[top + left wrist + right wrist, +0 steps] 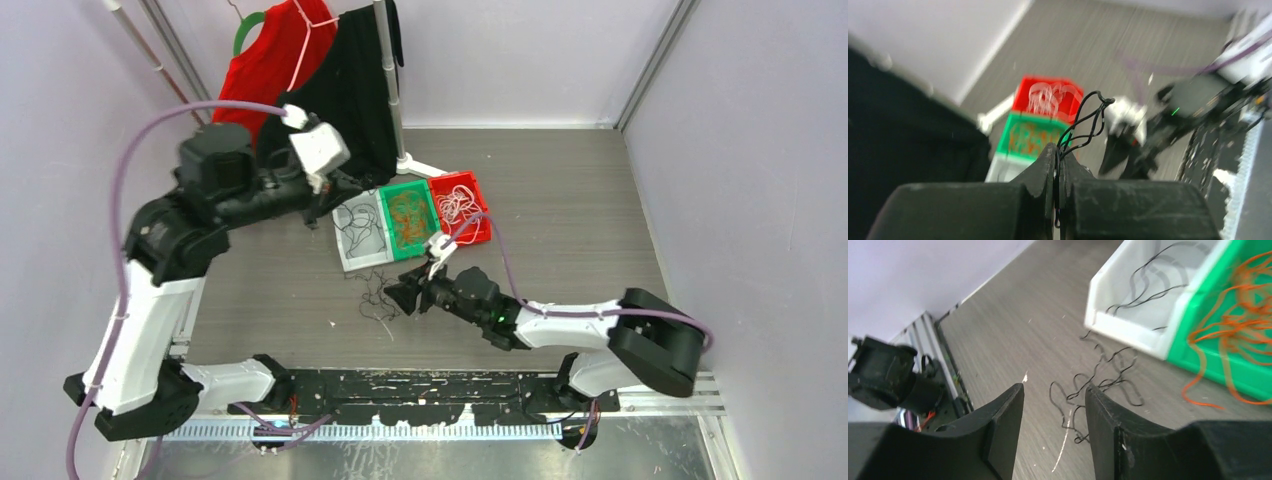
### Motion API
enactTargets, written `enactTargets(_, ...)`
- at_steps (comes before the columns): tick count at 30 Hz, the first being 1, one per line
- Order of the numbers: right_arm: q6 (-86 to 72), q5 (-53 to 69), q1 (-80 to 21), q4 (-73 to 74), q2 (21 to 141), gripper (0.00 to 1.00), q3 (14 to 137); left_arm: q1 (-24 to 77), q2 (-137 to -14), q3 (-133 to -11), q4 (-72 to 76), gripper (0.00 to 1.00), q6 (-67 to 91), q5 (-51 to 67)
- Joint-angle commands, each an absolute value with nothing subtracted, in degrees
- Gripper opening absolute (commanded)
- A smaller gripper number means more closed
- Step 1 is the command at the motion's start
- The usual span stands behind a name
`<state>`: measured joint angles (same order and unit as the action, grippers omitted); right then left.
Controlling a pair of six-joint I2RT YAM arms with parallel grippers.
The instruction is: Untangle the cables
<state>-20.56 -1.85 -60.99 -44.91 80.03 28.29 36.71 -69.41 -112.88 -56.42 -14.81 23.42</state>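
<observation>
Pinching a black cable (pixel 1096 116) in my left jaws, likely for the white bin (pixel 362 263); right jaws spread over strands (pixel 1105 385).

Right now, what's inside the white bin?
Only thin black cables show in the white bin. From above, the left gripper, pinching another black cable, covers its far edge; that bit is hidden.

Black-and-white arms (pixel 140 335), lilac cables (pixel 122 210)
</observation>
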Motion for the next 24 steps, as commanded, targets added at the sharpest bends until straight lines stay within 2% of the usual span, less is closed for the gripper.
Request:
enactTargets(1, -21.7, -11.7, -60.2, -39.6, 70.5, 0.53, 27.3, 35.4, -69.4, -100.1, -49.4, 0.00, -22.0, 10.4)
enactTargets(5, -22.2, -19.5, -60.2, -32.3, 62.9, 0.51, 25.8, 31.4, -71.7, -91.3, -44.0, 0.00, -23.3, 10.5)
enactTargets(11, -21.4, -26.0, -60.0, -27.0, 54.9, 0.51, 23.6, 27.1, -80.3, -84.4, -37.0, 0.00, -26.8, 9.6)
enactTargets(24, -20.3, -27.3, -59.9, -23.3, 50.6, 0.50, 22.7, 22.5, -97.1, -83.6, -27.3, 0.00, -27.2, 7.9)
